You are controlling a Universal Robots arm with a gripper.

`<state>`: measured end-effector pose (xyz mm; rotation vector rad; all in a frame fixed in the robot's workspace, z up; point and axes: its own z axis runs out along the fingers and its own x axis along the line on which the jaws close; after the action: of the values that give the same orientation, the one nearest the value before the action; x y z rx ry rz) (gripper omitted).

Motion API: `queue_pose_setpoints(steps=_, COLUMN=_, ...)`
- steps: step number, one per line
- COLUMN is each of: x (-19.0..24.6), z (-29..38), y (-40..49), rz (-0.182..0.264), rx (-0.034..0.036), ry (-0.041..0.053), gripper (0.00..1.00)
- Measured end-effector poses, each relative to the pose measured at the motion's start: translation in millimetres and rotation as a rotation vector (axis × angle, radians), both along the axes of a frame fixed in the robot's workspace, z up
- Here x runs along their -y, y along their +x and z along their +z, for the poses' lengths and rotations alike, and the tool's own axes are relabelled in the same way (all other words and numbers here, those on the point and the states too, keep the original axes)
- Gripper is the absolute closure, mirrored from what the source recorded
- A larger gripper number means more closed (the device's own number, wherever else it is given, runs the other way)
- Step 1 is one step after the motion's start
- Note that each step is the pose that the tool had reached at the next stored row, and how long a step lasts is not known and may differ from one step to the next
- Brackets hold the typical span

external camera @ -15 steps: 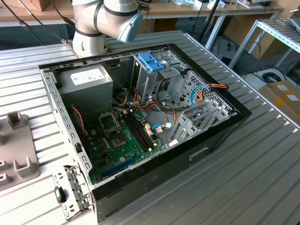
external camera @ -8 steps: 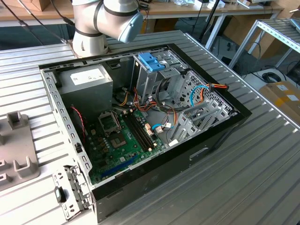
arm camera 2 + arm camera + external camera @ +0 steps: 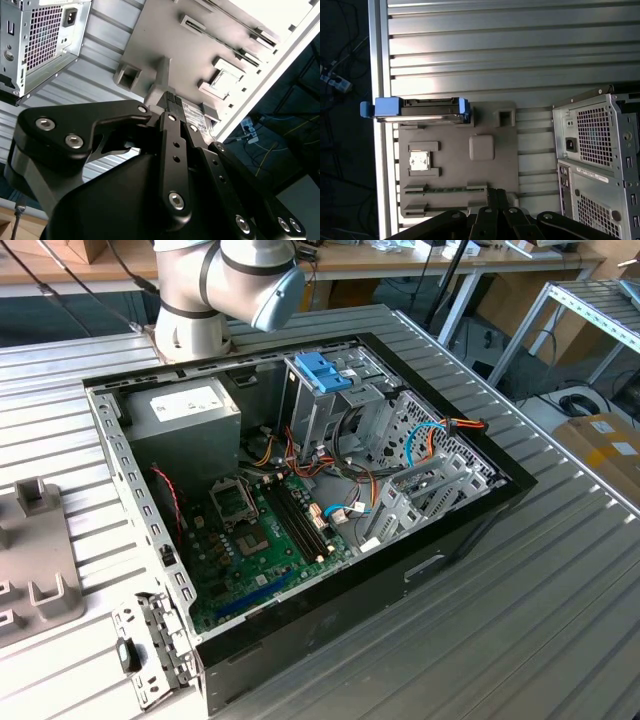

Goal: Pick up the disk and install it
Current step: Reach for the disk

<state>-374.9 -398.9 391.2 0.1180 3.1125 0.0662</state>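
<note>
The ribbed tabletop point(image 3: 500, 640) carried the open computer case point(image 3: 330, 612); beside the case, in the first wrist view, lay the grey fixture plate point(image 3: 470, 175); the disk point(image 3: 415, 110) stood on edge in a slot at the plate's edge, by the tabletop's rim and outside the case; my fingers point(image 3: 496, 197) were pressed together, gripping nothing, above the plate's middle part, well apart from the disk.

Bright glare across the ribbed table point(image 3: 470, 55)
</note>
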Motion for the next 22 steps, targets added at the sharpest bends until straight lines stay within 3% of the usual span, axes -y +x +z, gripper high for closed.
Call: queue_pose_setpoints(steps=22, x=0.0, z=-0.3, y=-13.1, rz=0.000, rx=0.0000, ry=0.0000, gripper=0.90)
